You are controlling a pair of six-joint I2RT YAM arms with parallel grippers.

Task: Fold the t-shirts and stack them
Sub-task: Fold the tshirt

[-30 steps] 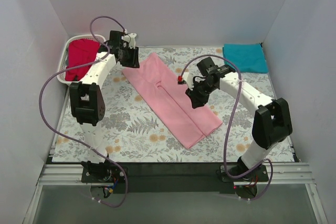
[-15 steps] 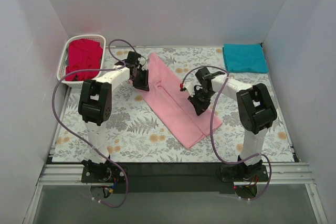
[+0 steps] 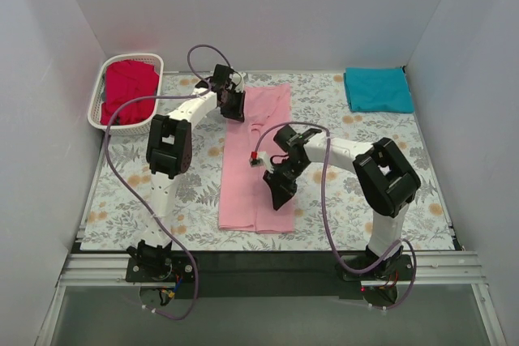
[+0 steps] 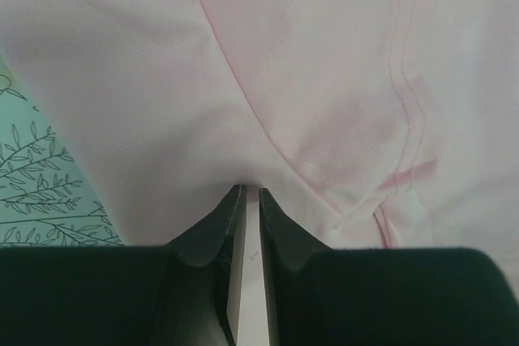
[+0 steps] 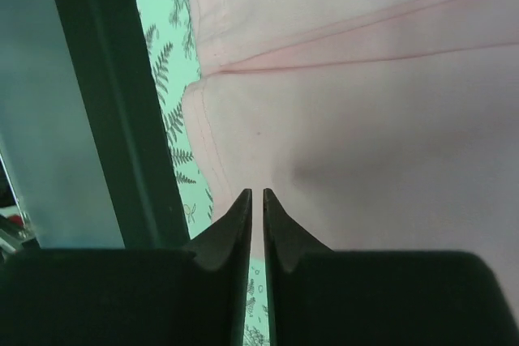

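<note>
The light pink t-shirt [image 3: 246, 188] lies as a long narrow strip down the middle of the floral mat, folded lengthwise. My left gripper [image 3: 233, 108] sits at its far left corner. In the left wrist view the left gripper [image 4: 250, 190] is shut, with the pink cloth [image 4: 284, 54] pinched at the tips. My right gripper [image 3: 280, 192] is at the strip's near right side. In the right wrist view the right gripper [image 5: 257, 192] is shut on the pink hem [image 5: 365, 119]. The teal t-shirt [image 3: 378, 89] lies folded at the far right. The red t-shirt [image 3: 128, 87] lies in the basket.
The white lattice basket [image 3: 96, 108] stands at the far left corner. The floral mat [image 3: 349, 216] covers the table between white walls. A dark strip [image 5: 105, 103] runs along the table's near edge, close to the right gripper.
Both grippers have swung the pink shirt from a diagonal lie to straight, near to far. The left gripper moved right and back, and the right gripper moved left and nearer.
</note>
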